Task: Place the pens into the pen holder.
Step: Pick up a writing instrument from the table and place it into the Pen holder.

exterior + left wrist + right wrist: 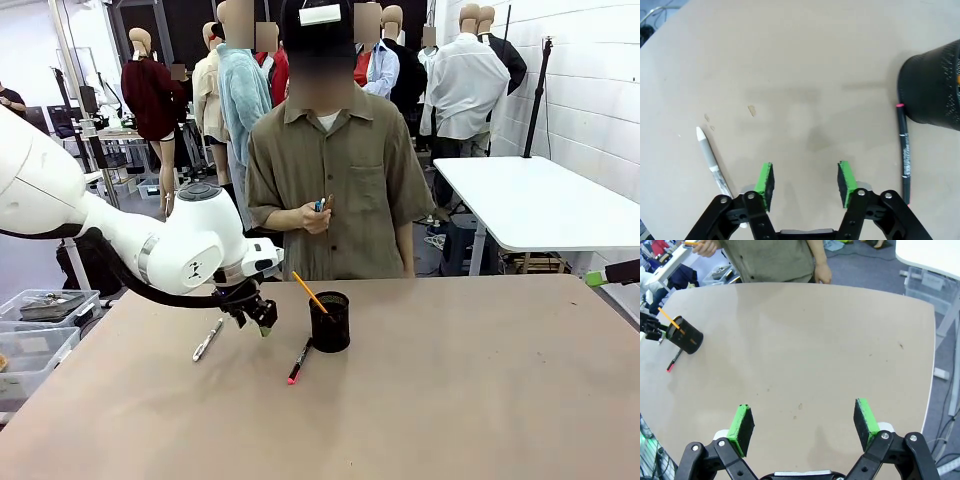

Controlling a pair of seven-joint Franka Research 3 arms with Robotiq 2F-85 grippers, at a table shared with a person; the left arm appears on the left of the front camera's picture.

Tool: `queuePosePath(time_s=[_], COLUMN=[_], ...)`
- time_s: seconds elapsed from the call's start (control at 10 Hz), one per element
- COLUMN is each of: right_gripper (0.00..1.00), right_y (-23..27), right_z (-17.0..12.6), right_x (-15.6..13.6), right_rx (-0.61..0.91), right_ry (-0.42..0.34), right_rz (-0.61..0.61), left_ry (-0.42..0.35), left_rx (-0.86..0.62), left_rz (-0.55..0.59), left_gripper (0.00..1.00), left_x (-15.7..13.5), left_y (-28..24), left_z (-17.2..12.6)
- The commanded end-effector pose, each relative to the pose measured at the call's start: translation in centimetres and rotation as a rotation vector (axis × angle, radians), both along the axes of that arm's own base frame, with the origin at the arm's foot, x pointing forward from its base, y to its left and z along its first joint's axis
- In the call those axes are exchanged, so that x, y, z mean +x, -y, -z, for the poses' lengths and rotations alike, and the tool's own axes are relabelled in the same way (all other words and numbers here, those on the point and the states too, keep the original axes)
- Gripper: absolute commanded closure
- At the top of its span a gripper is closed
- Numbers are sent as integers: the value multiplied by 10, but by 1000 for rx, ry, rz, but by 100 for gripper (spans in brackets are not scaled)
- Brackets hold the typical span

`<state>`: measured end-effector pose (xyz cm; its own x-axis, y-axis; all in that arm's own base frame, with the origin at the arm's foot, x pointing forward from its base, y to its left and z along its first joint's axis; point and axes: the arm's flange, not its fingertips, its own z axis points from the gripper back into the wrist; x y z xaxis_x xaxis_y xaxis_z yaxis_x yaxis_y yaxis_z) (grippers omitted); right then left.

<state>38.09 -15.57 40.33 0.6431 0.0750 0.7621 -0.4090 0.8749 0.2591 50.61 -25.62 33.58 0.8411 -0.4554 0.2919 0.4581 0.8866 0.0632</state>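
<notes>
The left gripper (263, 319) hangs low over the tan table (480, 400), fingers pointing down and spread apart with only bare tabletop between the green pads (765, 176); it grips nothing. From the front, it sits between the silvery-white pen (208, 339), which lies flat on the table on the robot's left, and the black mesh pen holder (330, 325), which stands upright just beside it on the other side. The orange-yellow pencil (309, 291) already stands in the holder, leaning towards the gripper with its upper end above the rim. The black marker with red ends (299, 361) lies flat on the table on the robot's side of the holder, with its far end at the foot of the cup. In the left wrist view both loose pens lie outside the finger gap. The silvery-white pen (712, 160) is beyond one finger, its lower end running behind that finger's linkage. The marker (904, 150) is beyond the other finger, with its upper red end at the base of the pen holder (935, 85). The right gripper (804, 422) is well apart from all of this, its fingers wide open over empty tabletop, with the holder (687, 337), pencil (669, 316) and marker (674, 360) small at the far side. The person at the far edge holds small items in one raised hand (315, 215).
</notes>
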Motion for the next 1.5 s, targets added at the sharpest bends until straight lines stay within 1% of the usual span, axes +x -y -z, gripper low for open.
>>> queuePosePath(time_s=[0.0, 0.1, 0.2, 0.3, 0.4, 0.5, 0.6, 0.7, 0.8, 0.9, 1.3, 1.4], right_gripper=[0, 0, 0, 0, 0, 0, 0, 0, 0, 0, 0, 0], right_y=[0, 0, 0, 0, 0, 0, 0, 0, 0, 0, 0, 0], right_z=[2, 2, 2, 2, 2, 2, 2, 2, 2, 2, 2, 2], right_x=[0, 0, 0, 0, 0, 0, 0, 0, 0, 0, 0, 0], right_rx=[-11, -11, -11, -11, -11, -11, -11, -11, -11, -11, -11, -11], right_ry=[-7, -7, -7, -7, -7, -7, -7, -7, -7, -7, -7, -7], right_rz=[-5, -5, -5, -5, -5, -5, -5, -5, -5, -5, -5, -5], left_ry=[3, -22, -3, -3, -12, 37, -15, -9, -40, -46, -135, -139], left_rx=[-43, -74, -13, -13, -35, -1, -11, -26, -20, 2, 60, 68], left_rz=[-8, -36, -4, -4, -11, -107, -182, -239, -229, -222, -90, -82], left_gripper=[0, 0, 0, 0, 0, 0, 0, 0, 0, 0, 0, 0], left_x=[-19, -28, -7, -7, -17, -21, -21, -20, -24, -26, -33, -33], left_y=[3, 8, 3, 3, 9, 14, 21, 30, 42, 55, 102, 111], left_z=[-8, -11, -4, -4, -8, -8, -4, -4, -5, -3, 25, 31])
